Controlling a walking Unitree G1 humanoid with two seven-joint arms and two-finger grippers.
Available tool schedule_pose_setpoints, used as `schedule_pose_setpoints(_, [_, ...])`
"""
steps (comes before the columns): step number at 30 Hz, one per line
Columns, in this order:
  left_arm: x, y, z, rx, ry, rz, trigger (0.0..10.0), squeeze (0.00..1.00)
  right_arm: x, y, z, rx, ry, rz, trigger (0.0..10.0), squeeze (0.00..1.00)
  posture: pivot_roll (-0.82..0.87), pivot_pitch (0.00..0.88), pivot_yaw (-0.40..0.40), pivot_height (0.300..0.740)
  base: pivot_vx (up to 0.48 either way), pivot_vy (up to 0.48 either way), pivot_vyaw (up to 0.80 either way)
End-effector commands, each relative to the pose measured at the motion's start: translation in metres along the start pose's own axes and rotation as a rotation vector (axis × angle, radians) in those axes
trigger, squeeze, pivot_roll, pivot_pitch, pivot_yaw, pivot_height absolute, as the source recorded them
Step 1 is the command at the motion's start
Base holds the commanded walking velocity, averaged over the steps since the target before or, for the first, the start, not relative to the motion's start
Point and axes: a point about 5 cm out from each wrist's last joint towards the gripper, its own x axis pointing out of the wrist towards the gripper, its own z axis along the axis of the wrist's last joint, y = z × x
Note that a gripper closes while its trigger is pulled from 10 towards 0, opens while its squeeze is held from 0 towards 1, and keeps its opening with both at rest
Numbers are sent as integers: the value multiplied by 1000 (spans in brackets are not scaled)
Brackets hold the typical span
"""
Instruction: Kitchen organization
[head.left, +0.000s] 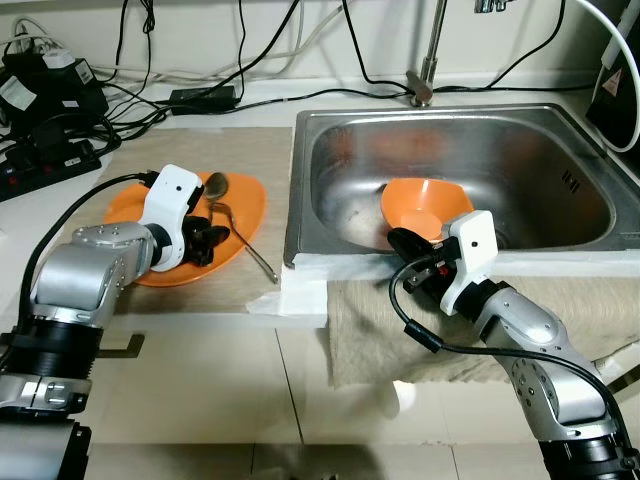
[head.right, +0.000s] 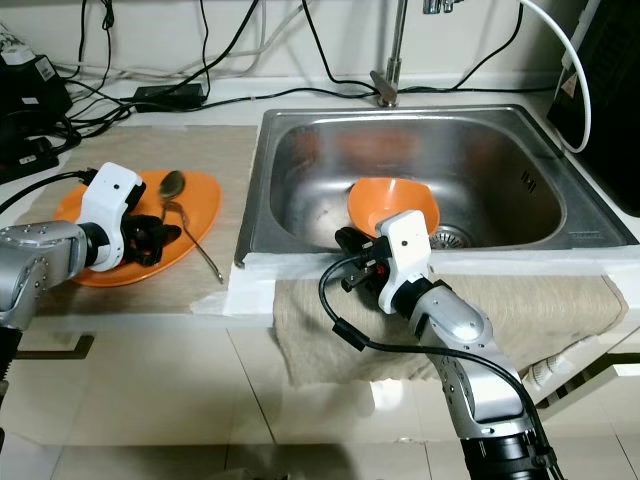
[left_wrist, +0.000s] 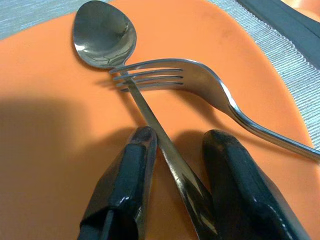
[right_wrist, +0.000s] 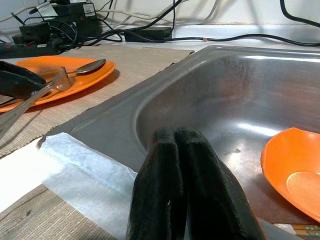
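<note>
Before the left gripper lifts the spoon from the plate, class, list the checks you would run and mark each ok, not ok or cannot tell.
1. Left gripper fingers either side of spoon handle: ok.
2. Fingers closed on handle: not ok, a gap shows.
3. Spoon free of fork: not ok, fork tines lie across it.
4. Plate flat on mat: ok.
5. Right gripper away from plate, at sink edge: ok.
6. Bowl in sink: ok.

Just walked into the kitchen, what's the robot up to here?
The left gripper is down on the orange plate beside the sink, its fingers open around the handle of the spoon, which the fork lies across. The right gripper, fingers shut and empty, sits at the sink's front edge near the orange bowl.
</note>
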Motion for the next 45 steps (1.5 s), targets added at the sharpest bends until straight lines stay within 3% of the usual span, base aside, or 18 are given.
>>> schedule_pose_setpoints(1, [4, 0, -12, -27, 52, 0, 0, 0, 0, -1, 3, -10, -3, -4, 10000, 0, 34, 0, 62, 740, 0, 0, 0])
schedule_pose_setpoints(6, [3, 7, -3, -68, -9, 29, 0, 0, -1, -2, 2, -11, -1, -7, 10000, 0, 33, 0, 61, 740, 0, 0, 0])
schedule_pose_setpoints(9, [-1, 18, 11, -98, -92, 96, 0, 0, -1, -2, 2, -11, 3, -7, 10000, 0, 33, 0, 61, 740, 0, 0, 0])
schedule_pose_setpoints(13, [-5, 27, 18, -100, -120, 162, 0, 0, -1, -2, 0, -13, 7, -7, 10000, 0, 34, 0, 58, 740, 0, 0, 0])
schedule_pose_setpoints(22, [-10, 47, 13, -99, -94, 283, 0, 0, -1, -1, -1, -13, 13, -1, 10000, 0, 36, 0, 52, 740, 0, 0, 0])
schedule_pose_setpoints(28, [-10, 47, 14, -98, -107, 291, 0, 0, -2, -1, -2, -12, 18, 1, 10000, 0, 36, 0, 50, 740, 0, 0, 0])
schedule_pose_setpoints(32, [-7, 43, 19, -40, -123, 284, 0, 0, -2, 0, -2, -13, 21, 1, 10000, 0, 36, 0, 50, 740, 0, 0, 0])
schedule_pose_setpoints(33, [-7, 42, 20, -29, -127, 294, 4667, 0, -2, 0, -2, -13, 21, 2, 10000, 0, 35, 0, 50, 740, 0, 0, 0])
schedule_pose_setpoints(34, [-6, 42, 21, -10, -128, 302, 10000, 408, -1, 0, -2, -15, 22, 2, 10000, 0, 34, 0, 52, 740, 0, 0, 0])
schedule_pose_setpoints(35, [-6, 41, 22, -8, -132, 300, 10000, 1000, -1, 0, -2, -16, 22, 2, 10000, 0, 33, 0, 53, 740, 0, 0, 0])
schedule_pose_setpoints(41, [-6, 45, 24, -33, -148, 331, 10000, 1000, -2, 1, -2, -12, 19, -1, 10000, 0, 30, 0, 56, 740, 0, 0, 0])
schedule_pose_setpoints(45, [-2, 37, 28, -47, -188, 265, 10000, 1000, -3, 2, -3, -10, 17, -2, 10000, 0, 23, 0, 57, 740, 0, 0, 0])
